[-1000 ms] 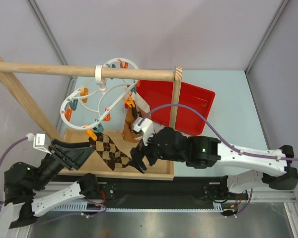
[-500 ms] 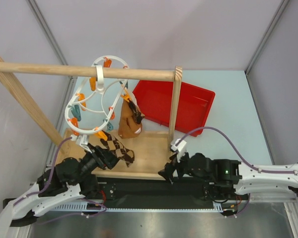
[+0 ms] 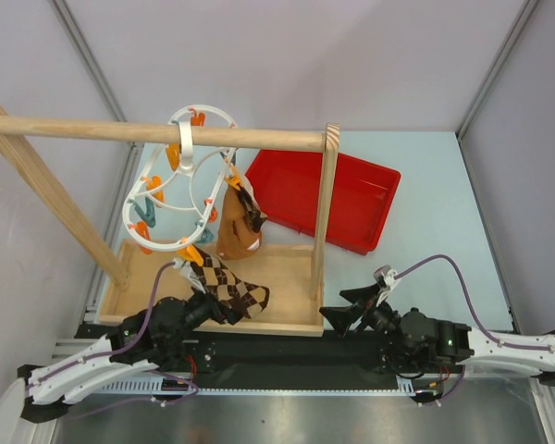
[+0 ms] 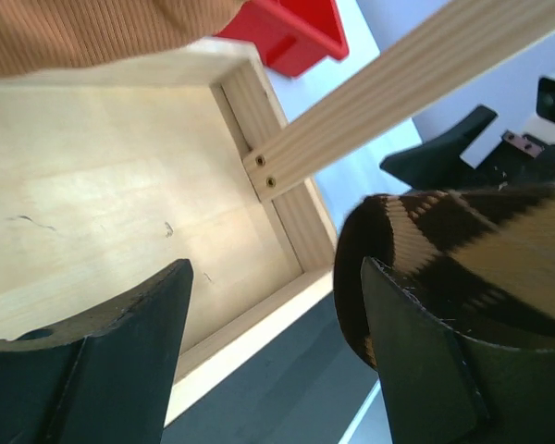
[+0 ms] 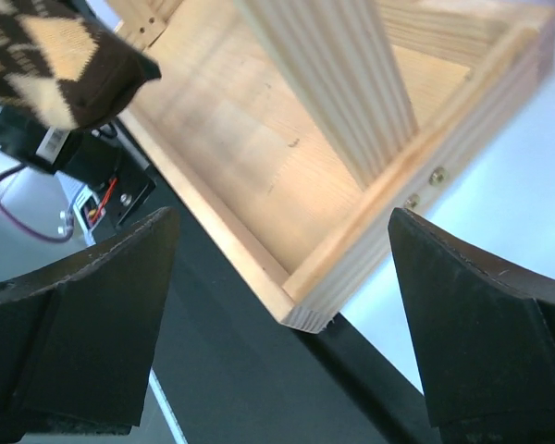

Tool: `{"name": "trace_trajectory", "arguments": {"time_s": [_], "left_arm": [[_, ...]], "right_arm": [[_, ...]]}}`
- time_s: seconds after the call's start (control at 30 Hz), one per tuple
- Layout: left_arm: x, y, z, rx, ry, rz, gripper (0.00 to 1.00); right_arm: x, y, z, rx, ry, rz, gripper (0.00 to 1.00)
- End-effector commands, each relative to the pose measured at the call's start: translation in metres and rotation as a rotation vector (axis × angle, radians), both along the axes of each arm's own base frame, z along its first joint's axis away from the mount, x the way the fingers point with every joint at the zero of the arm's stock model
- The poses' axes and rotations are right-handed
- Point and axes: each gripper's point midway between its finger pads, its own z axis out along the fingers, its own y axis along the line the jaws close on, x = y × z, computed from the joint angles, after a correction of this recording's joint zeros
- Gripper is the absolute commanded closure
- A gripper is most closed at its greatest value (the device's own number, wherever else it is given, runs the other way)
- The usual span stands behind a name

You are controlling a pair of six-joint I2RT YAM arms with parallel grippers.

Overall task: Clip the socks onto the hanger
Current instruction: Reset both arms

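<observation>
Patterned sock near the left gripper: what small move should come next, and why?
Probably ease the left gripper back toward its base. Its jaws stand open, but the patterned sock, which seems to hang from the hanger, rests against one finger; backing away should let it dangle free.

The pale blue table (image 3: 435,185) carries a shallow wooden tray (image 3: 287,277) at the near left, the base of a post-and-rod frame. A red bin (image 3: 351,180) sits slightly right of centre, just beside the tray's far corner. A black rail (image 3: 287,356) runs along the near edge.
</observation>
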Motion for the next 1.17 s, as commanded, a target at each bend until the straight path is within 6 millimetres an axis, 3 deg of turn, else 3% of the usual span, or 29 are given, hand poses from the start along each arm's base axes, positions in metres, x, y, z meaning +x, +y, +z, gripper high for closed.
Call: {"name": "trace_trajectory", "arguments": {"time_s": [0.0, 0.03, 0.2, 0.23, 0.27, 0.3, 0.5, 0.77, 1.13], "left_arm": [[-0.013, -0.012, 0.048, -0.231, -0.124, -0.1, 0.23], [-0.013, -0.016, 0.046, -0.245, -0.132, -0.11, 0.23], [-0.015, -0.029, 0.032, -0.278, -0.12, -0.143, 0.23], [-0.016, -0.033, 0.019, -0.263, -0.104, -0.157, 0.23], [-0.017, -0.036, 0.022, -0.296, -0.109, -0.164, 0.23], [-0.017, -0.041, 0.004, -0.285, -0.078, -0.171, 0.23], [-0.021, -0.05, -0.016, -0.335, -0.027, -0.2, 0.25], [-0.023, -0.052, -0.024, -0.336, -0.005, -0.21, 0.25], [-0.023, -0.052, -0.03, -0.315, 0.008, -0.205, 0.25]], "right_arm": [[0.009, -0.005, 0.001, 0.086, 0.055, -0.082, 0.0], [0.01, -0.005, -0.011, 0.057, 0.064, -0.093, 0.0], [0.017, -0.01, -0.027, 0.042, 0.117, -0.168, 0.0], [0.02, -0.013, -0.027, 0.053, 0.13, -0.2, 0.0], [0.021, -0.014, -0.029, 0.057, 0.135, -0.204, 0.0], [0.021, -0.015, -0.031, 0.059, 0.141, -0.208, 0.0], [0.021, -0.017, -0.051, 0.086, 0.206, -0.239, 0.0], [0.02, -0.023, -0.062, 0.057, 0.219, -0.269, 0.0], [0.017, -0.022, -0.06, 0.064, 0.204, -0.263, 0.0]]}}
